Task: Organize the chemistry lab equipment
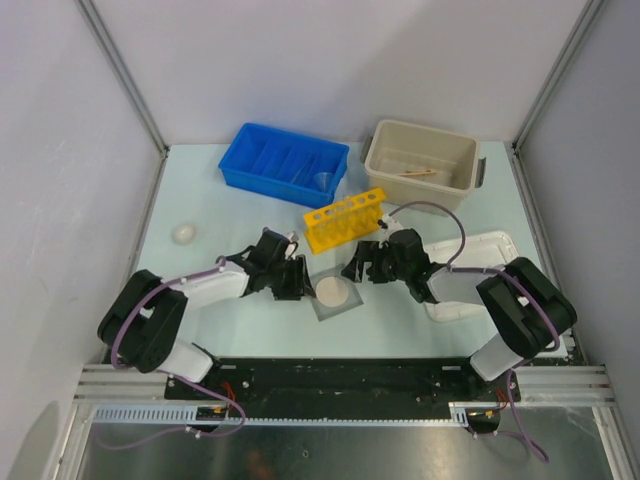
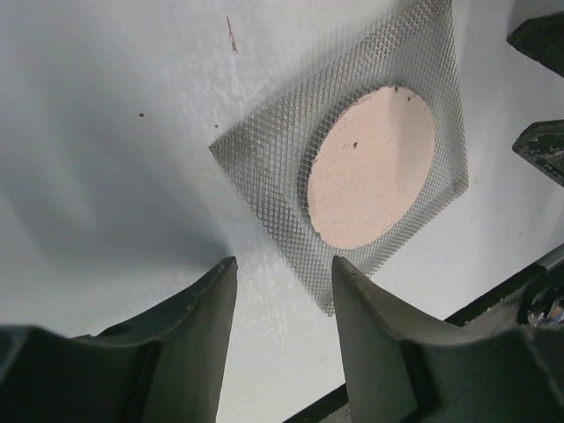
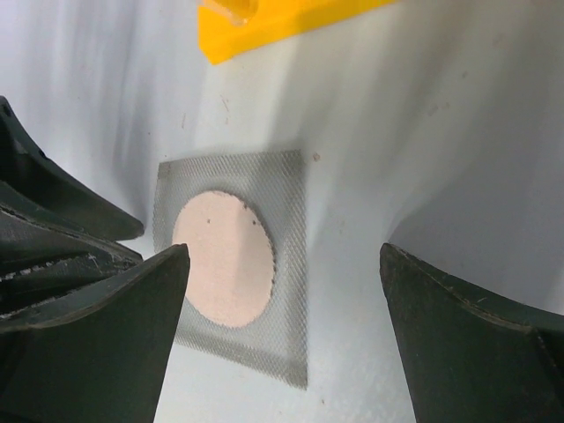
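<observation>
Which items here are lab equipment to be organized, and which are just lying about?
To organize:
wire gauze square
yellow test-tube rack
wooden stick
clear funnel

Just lying about:
blue divided bin
beige tub
white lid

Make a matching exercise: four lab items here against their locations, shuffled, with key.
Items:
1. wire gauze square
2. yellow test-tube rack
3. wooden stick
4. clear funnel

Places:
A. inside the beige tub
B. inside the blue bin, right end
C. flat on the table, between the left gripper and right gripper
D. on the table, just nearer the arms than both containers

Pairs: 1-C, 2-D, 3-A, 4-B
</observation>
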{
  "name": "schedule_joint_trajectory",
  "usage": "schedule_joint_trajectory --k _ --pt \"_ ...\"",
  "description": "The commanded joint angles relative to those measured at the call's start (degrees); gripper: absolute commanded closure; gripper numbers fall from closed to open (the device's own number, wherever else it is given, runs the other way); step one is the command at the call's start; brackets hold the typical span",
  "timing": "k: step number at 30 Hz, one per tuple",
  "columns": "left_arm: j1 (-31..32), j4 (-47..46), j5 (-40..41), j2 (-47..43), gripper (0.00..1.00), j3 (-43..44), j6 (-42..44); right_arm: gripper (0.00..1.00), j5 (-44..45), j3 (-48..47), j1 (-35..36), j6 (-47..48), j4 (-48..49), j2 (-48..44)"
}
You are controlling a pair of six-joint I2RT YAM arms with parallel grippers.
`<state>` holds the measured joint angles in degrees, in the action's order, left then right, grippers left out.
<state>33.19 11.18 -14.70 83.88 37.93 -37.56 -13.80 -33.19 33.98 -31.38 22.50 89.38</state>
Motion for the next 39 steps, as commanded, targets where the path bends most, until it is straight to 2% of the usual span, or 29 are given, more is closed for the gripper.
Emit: schedule_joint_trajectory --k 1,4,10,15,22,25,28,32,39 --pt "-0.63 0.62 0.72 0.78 0.48 -0.28 -1.60 0.06 -2.74 -3.06 -0.04 1.44 3.76 4.19" --pt "-0.64 0.56 0.14 2.71 0.51 0.55 -1.18 0.06 -2.10 -4.51 0.96 1.11 2.97 6.65" --pt "-0.71 0.20 -0.25 4.79 0.65 1.20 -0.83 0.06 0.46 -5.83 3.52 0.88 3.19 9.23" --pt "-0.93 -1.28 -2.61 6.64 0.70 1.21 -1.45 0.06 4.40 -6.96 4.41 2.14 5.63 11.75" --pt "-1.42 -2.00 -3.23 7.16 0.75 0.99 -1.38 0.06 5.08 -8.70 5.07 3.60 4.18 13.81" --pt "-1.80 -2.08 -3.42 7.32 0.76 0.69 -1.31 0.06 1.68 -9.03 4.60 2.21 1.72 13.09" --pt "-1.95 -2.12 -3.38 7.54 0.76 0.46 -1.15 0.06 -7.11 -9.08 2.30 -1.45 0.64 12.83" --pt "-2.07 -2.15 -3.34 7.77 0.76 0.32 -0.96 0.07 -18.53 -8.96 -0.59 -5.68 3.04 13.48" --pt "-2.08 -2.21 -3.30 7.50 0.76 0.23 -1.02 0.07 -26.93 -8.29 -2.44 -10.71 9.34 12.75"
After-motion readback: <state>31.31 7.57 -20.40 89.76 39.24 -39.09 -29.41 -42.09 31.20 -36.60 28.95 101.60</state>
